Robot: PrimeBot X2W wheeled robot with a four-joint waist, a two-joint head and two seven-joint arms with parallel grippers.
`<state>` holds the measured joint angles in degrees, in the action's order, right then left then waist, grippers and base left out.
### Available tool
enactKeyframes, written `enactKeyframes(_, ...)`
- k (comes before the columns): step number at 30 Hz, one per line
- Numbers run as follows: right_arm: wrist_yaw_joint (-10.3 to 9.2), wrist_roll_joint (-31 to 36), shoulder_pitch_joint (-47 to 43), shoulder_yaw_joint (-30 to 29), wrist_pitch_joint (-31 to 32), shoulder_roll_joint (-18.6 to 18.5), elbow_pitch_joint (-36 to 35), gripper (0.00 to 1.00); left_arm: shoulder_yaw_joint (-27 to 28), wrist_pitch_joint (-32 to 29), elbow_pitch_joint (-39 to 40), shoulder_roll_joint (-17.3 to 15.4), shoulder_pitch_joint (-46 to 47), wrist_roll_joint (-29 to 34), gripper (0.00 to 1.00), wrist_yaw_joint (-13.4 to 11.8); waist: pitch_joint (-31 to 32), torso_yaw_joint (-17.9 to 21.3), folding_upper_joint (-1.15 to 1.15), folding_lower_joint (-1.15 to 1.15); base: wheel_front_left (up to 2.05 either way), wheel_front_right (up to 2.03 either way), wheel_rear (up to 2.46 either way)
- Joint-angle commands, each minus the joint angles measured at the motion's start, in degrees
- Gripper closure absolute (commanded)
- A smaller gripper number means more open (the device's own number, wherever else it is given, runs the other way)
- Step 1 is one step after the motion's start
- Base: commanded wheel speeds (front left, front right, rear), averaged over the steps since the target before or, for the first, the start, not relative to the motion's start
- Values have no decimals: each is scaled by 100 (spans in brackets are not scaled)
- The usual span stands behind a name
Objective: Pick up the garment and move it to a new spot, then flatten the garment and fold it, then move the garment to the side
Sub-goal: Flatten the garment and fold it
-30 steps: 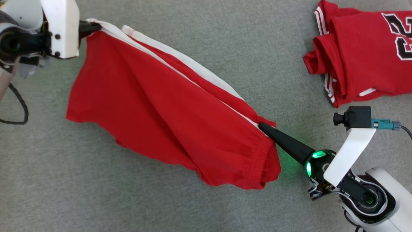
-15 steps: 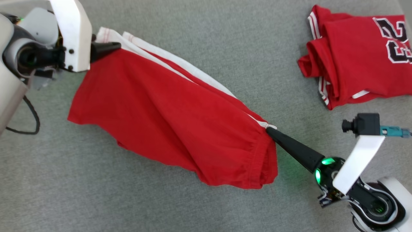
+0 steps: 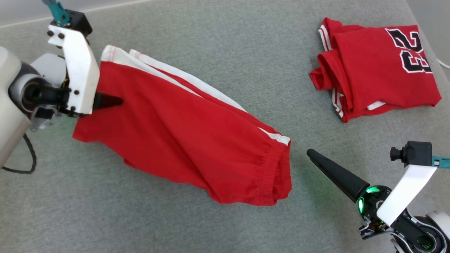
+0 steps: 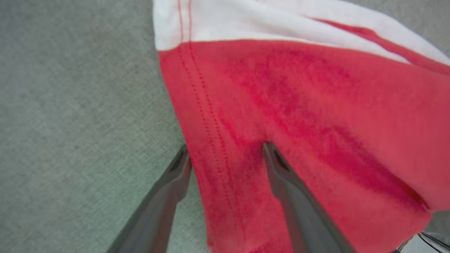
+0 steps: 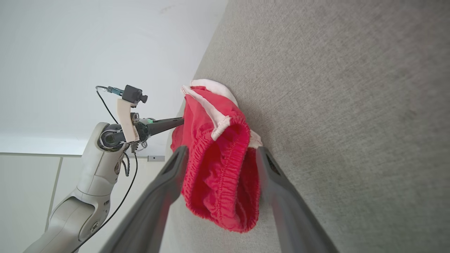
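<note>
Both spread: left gripper (image 4: 226,149) straddles garment (image 3: 182,140) hem (image 4: 182,116); right gripper (image 3: 310,153) clear of waistband (image 3: 277,168).

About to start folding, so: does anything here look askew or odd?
The shorts lie slantwise and rumpled: long creases run through them and the waistband end is bunched up, not flat. The jersey is already folded.

Bright, even, soft-shadowed light; the left wrist view is blurred close up, both wrist views wide-angle warped.
</note>
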<state>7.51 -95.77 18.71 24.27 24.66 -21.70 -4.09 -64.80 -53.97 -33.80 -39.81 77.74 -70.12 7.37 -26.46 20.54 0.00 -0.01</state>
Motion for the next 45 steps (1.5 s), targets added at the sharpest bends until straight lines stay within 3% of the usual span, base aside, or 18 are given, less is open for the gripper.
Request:
enactKeyframes(1,-7,60,-79,-50,14,33,-32,0,-35,-55,-1,-8,-139,-64,0,-16,-28,48,0,1,0,0,0)
enactKeyframes(8,-7,128,-199,-227,92,172,-21,0,-92,-319,79,180,-339,-271,0,-50,-74,145,0,1,0,0,0)
enactKeyframes(9,-7,145,-217,-244,107,193,-8,0,-102,-353,106,195,-343,-293,5,-49,-64,150,0,1,0,0,0)
enactKeyframes(11,-6,162,-253,-287,144,226,18,0,-105,-428,149,220,-367,-351,53,-66,-19,153,0,1,0,0,0)
enactKeyframes(12,-6,173,-261,-313,151,241,23,0,-108,-450,169,222,-360,-357,63,-62,8,152,0,1,0,0,0)
enactKeyframes(13,-6,190,-267,-335,167,257,34,0,-126,-459,186,218,-343,-331,100,-61,35,150,0,1,0,0,0)
enactKeyframes(22,-6,336,-353,-412,288,320,130,0,-227,-307,91,127,-376,-86,100,-151,374,42,0,1,0,0,0)
enactKeyframes(32,-4,421,-786,-467,418,164,327,0,-307,-399,347,258,-868,-460,100,-85,1535,-636,0,1,0,0,0)
enactKeyframes(38,-3,460,-1043,-404,498,107,408,0,-375,-522,636,126,-1248,-610,100,-254,2002,-1003,0,1,0,0,0)
enactKeyframes(45,-3,472,-1249,-430,522,59,436,0,-442,-246,800,-44,-1947,-756,100,-416,2330,-1241,0,1,0,0,0)
